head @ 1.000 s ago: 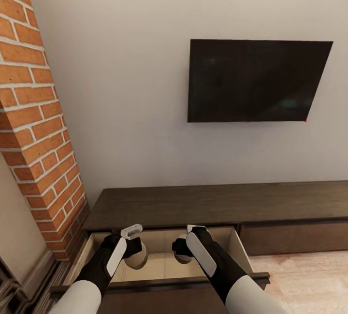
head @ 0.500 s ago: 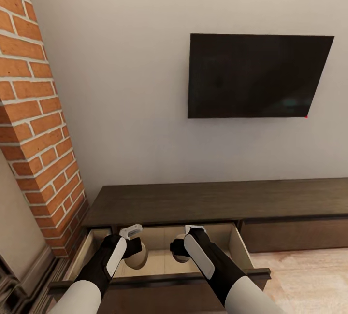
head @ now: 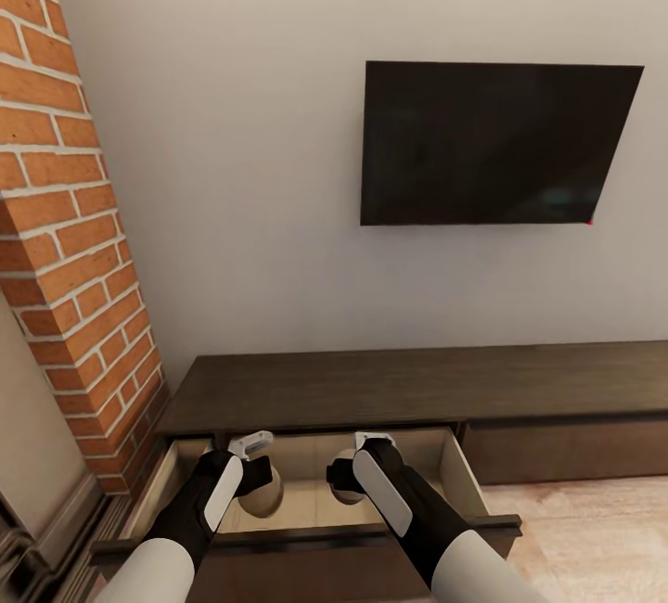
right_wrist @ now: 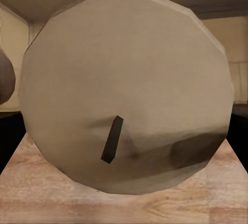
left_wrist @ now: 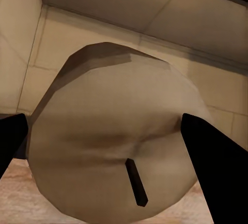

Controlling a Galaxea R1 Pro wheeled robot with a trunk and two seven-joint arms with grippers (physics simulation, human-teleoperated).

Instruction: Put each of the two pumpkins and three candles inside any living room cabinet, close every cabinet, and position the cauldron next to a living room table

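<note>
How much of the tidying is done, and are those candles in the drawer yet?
Partly done. The cabinet drawer is pulled open. Each gripper holds a candle over the drawer: the left gripper has the left candle, the right gripper has the right candle. Neither is let go yet. Still left: releasing them and shutting the drawer. The third candle, the pumpkins and the cauldron can't be judged from here.

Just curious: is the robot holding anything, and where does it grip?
Each gripper, left and right, holds a candle by its round sides.
</note>
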